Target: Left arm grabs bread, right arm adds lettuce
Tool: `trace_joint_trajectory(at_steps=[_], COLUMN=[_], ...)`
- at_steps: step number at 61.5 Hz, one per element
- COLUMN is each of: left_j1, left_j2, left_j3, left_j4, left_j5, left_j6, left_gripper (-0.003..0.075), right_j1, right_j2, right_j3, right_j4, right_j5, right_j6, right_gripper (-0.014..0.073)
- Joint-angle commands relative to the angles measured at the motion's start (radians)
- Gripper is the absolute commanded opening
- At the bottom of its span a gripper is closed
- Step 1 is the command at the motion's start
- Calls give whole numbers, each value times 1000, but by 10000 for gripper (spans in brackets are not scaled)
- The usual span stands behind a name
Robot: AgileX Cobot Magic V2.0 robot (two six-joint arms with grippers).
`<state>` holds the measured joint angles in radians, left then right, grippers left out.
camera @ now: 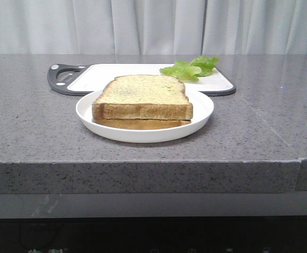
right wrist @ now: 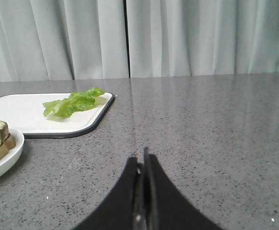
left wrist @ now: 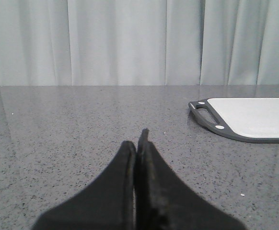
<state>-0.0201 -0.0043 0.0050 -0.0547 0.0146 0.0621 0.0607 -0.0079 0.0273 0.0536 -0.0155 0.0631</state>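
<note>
while untouched — bread atop plate

Left tool, at lower centre of the left wrist view: fingers pressed together, holding nothing. Right tool, lower centre of its view: likewise closed, empty.

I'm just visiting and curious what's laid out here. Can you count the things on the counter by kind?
Bread slices: 2, the top slice stacked on the lower slice
White plate: 1
Lettuce bunch: 1
Cutting board: 1
Total: 5 things
</note>
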Motion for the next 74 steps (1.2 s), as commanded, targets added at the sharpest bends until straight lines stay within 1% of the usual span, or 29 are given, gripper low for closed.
trace_joint_trajectory(at_steps=[1, 53, 60, 68, 74], left_j1=[1, 1, 1, 1, 1], left_j2=[-17, -17, -17, -17, -17], left_j3=[6, 6, 6, -34, -110], left_j4=[0, 0, -5, -52, -67], left_j5=[-81, -81, -144, -157, -107], left_j6=[-10, -10, -10, -10, -10], left_gripper=[-20, -20, -20, -20, -20], right_j1=[-2, -2, -2, -2, -2], right_j2=[-23, -23, -23, -23, -23], right_j3=[-4, -4, -4, -35, -92], right_j4=[-13, -13, -12, 3, 6], right_j5=[-79, -80, -87, -83, -53], right_j6=[-4, -4, -4, -4, -4], right_gripper=[-118, -118, -118, -118, -118])
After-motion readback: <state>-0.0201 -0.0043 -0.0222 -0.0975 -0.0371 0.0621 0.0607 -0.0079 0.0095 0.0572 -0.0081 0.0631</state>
